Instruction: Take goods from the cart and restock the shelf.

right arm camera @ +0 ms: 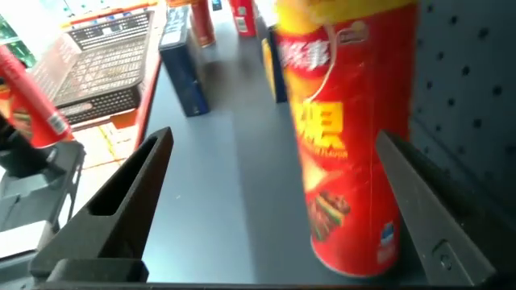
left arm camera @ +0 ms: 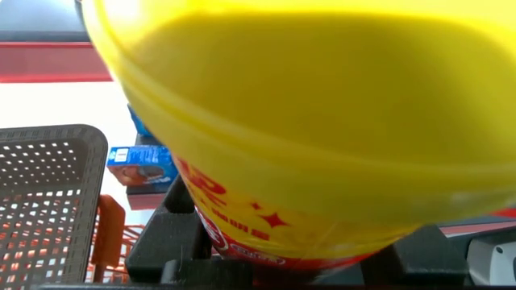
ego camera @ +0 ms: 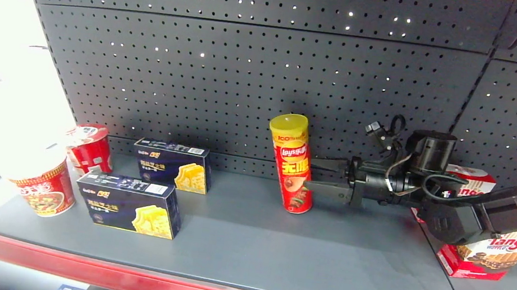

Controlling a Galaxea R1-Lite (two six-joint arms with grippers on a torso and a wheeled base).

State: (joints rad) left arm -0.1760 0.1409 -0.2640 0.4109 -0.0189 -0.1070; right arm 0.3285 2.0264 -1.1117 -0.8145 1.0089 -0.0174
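1. Tipping is the chief risk. The chip can (ego camera: 291, 163) stands on the shelf deck (ego camera: 252, 241) just in front of the pegboard (ego camera: 246, 80), about midway along it, and it leans slightly. The right gripper (ego camera: 308, 173) sits level with the can's lower half. Its fingers (ego camera: 331, 188) are spread to either side with the can between them, seemingly without squeezing it. The wrist view shows the finger nearer the pegboard much closer to the can than the other one. Sideways drift during a pull-back would probably let that near finger clip the tube and topple it.

2. Rolling would follow. A fallen tube could roll away from the pegboard toward the deck's red front lip and drop off.

3. Scraping is possible. The finger nearer the pegboard has little room, so a retreat angled toward the panel may catch it or shove the can forward.

4. Crowding from the other arm is another hazard. The left gripper (left arm camera: 298, 246) is pinching a second can (left arm camera: 306, 121) beside the cart basket (left arm camera: 44, 201), well out from the pegboard. Bringing it in before the right arm is out of the way could make the arms collide or knock the standing can.

5. Neighbours matter less.
   - The wafer box (ego camera: 494, 254), near the pegboard's right end, appears to lie just under the right arm, so a low withdrawal might drag it.
   - The dark boxes (ego camera: 173, 158) and cup noodles (ego camera: 42, 183), toward the pegboard's left end, look well apart from the can.
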